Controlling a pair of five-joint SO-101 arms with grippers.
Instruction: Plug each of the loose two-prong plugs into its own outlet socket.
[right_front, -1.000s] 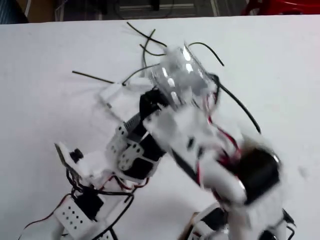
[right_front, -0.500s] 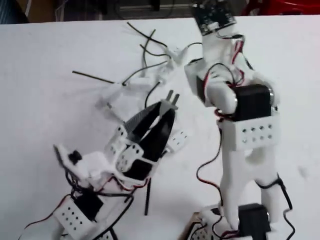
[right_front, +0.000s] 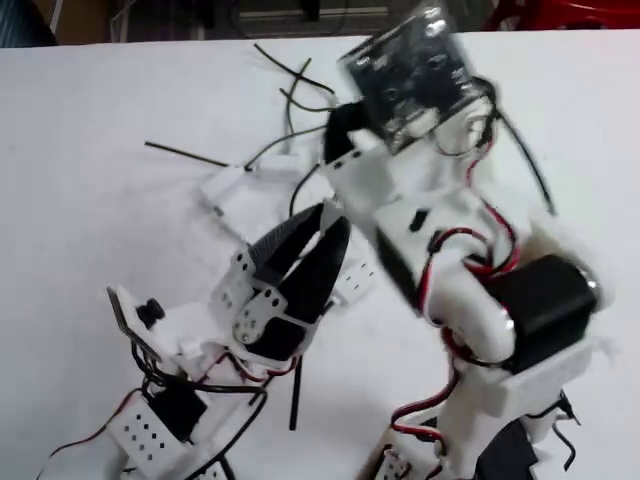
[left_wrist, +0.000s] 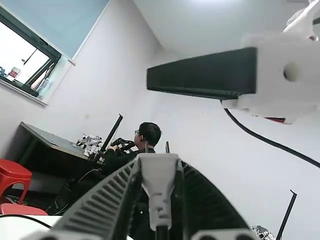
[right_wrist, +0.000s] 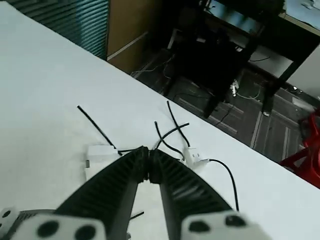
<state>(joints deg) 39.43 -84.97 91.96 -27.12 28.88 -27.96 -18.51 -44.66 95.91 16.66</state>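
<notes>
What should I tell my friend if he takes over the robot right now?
Left pincer: shut on a white two-prong plug, tilted up toward the room.
Right pincer: shut with nothing in it, above the white table.
The white outlet block lies below it; a loose white plug with a black cord lies nearby.
Done: one plug picked up.
Left: plug in the held one, then the loose one.

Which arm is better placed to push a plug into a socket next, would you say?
Left. Its gripper is shut on a white plug, with a white socket block lying near it on the table. The right gripper is shut on nothing, so it would need to pick one up first.
</notes>
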